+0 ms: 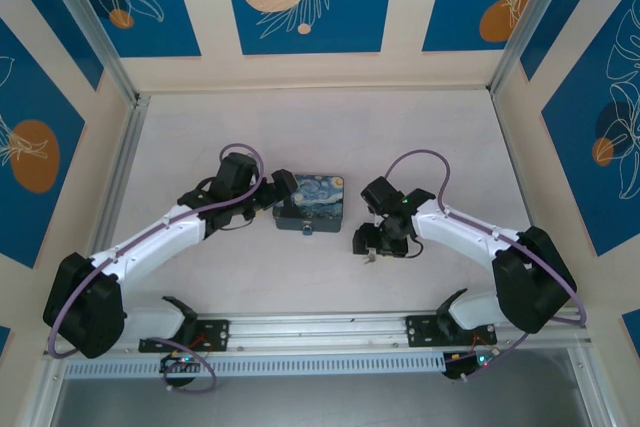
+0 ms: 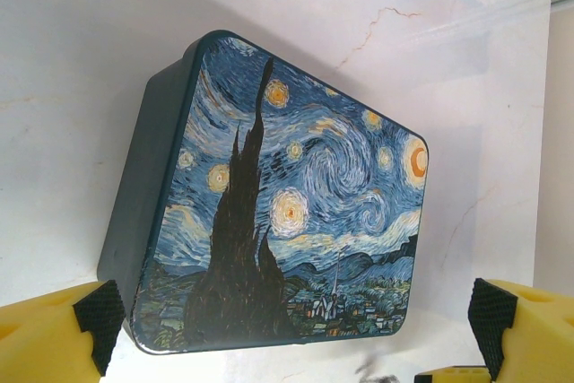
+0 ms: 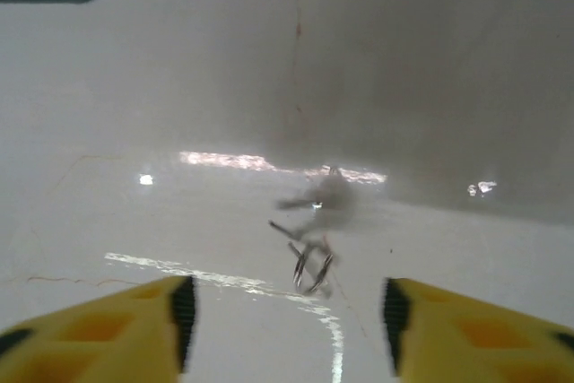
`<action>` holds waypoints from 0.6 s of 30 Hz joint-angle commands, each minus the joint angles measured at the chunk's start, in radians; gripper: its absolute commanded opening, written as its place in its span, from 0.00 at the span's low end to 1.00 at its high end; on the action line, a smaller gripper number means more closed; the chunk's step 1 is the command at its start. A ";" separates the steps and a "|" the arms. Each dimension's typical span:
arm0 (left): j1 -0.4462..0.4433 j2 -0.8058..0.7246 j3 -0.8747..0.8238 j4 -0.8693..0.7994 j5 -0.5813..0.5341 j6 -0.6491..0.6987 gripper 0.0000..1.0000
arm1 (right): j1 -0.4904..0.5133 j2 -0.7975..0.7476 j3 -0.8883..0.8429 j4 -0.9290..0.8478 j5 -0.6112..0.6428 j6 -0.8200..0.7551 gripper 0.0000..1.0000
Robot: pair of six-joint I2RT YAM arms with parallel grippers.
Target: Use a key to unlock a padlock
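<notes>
The padlock (image 1: 307,230) is a tiny bluish speck hanging on the near side of the night-sky box (image 1: 311,198), uncovered, with the left gripper (image 1: 270,194) at the box's left end. The left wrist view frames the box lid between yellow fingers (image 2: 54,334) spread wide, gripping nothing. The key (image 1: 370,257) lies well to the right beneath the right gripper (image 1: 373,240), and the right wrist view shows it as a blurred metal sliver between fingers (image 3: 117,325) likewise apart.
</notes>
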 commanded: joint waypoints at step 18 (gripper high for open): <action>-0.005 0.020 0.038 -0.018 0.019 0.020 1.00 | 0.041 0.134 0.044 -0.045 0.123 -0.028 0.59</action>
